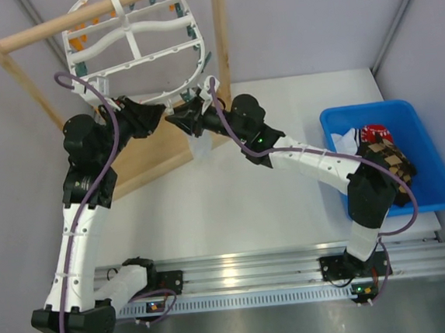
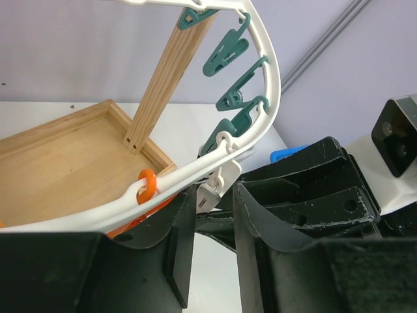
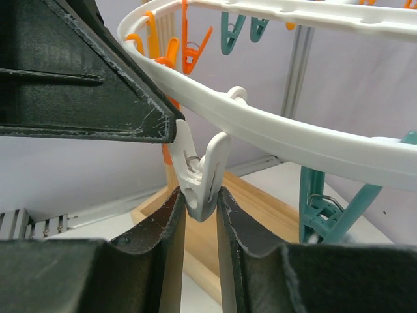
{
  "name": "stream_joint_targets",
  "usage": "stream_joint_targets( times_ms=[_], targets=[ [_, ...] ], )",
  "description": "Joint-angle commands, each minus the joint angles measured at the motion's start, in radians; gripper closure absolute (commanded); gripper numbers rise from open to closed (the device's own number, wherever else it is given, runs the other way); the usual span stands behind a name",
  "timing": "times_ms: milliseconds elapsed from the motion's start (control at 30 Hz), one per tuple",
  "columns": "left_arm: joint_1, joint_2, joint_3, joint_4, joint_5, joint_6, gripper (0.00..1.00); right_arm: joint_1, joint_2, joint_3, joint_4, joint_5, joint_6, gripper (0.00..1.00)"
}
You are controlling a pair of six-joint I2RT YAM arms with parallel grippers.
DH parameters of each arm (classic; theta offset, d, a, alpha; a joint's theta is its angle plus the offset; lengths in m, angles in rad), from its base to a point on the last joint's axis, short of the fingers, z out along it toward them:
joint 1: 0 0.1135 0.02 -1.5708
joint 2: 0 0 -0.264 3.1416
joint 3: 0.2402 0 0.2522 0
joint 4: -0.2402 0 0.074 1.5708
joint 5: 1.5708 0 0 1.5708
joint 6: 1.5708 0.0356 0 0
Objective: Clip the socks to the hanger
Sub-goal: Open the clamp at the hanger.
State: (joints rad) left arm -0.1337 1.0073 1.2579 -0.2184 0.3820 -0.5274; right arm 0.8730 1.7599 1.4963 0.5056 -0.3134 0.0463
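One big white hanger [image 1: 136, 64] is hanging on the wooden rack [image 1: 62, 25], far left of the worktop [image 1: 249, 203]. Socks [image 1: 389, 160] are lying in the blue bin [image 1: 435, 194], well apart from both pincers. Right pincer [image 3: 199, 195] is squeezing a white clip [image 3: 208, 163] under the rim. Left pincer [image 2: 214, 195] is sitting narrowly parted just beside it.

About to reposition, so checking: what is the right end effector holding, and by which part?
The right end effector pinches a white clip by its lower end, hanging under the hanger rim.
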Motion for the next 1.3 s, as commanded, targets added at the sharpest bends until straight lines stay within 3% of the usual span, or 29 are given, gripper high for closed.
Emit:
stream_joint_targets(
  times_ms=[0,100,233,400,667,967,1067,1133,1267],
  targets=[
    [-0.003,0.007,0.008,0.063,-0.048,0.024,0.66,0.026,-0.062,0.004,0.021,0.002,-0.013,1.00],
    [-0.004,0.014,0.011,0.048,-0.061,0.030,0.72,0.026,-0.066,-0.005,0.027,-0.018,-0.006,1.00],
    [-0.004,0.017,0.009,0.047,-0.051,0.046,0.81,0.012,-0.076,-0.027,0.051,-0.068,0.020,0.82],
    [-0.004,0.014,0.008,0.044,-0.046,0.063,0.86,-0.011,-0.060,-0.018,0.082,-0.139,0.072,0.66],
    [-0.004,0.020,0.014,0.028,-0.017,0.070,0.91,-0.046,-0.022,0.025,0.123,-0.210,0.130,0.57],
    [-0.003,0.030,0.023,0.022,-0.003,0.064,0.92,-0.054,0.023,0.082,0.120,-0.230,0.125,0.57],
    [-0.003,0.033,0.023,0.019,-0.002,0.053,0.92,-0.052,0.035,0.097,0.105,-0.234,0.107,0.64],
    [-0.003,0.030,0.023,0.022,-0.002,0.046,0.89,-0.051,0.036,0.099,0.097,-0.234,0.089,0.73],
    [-0.003,0.019,0.014,0.037,0.018,0.015,0.89,-0.051,0.027,0.091,0.065,-0.237,0.056,0.73]
  ],
)
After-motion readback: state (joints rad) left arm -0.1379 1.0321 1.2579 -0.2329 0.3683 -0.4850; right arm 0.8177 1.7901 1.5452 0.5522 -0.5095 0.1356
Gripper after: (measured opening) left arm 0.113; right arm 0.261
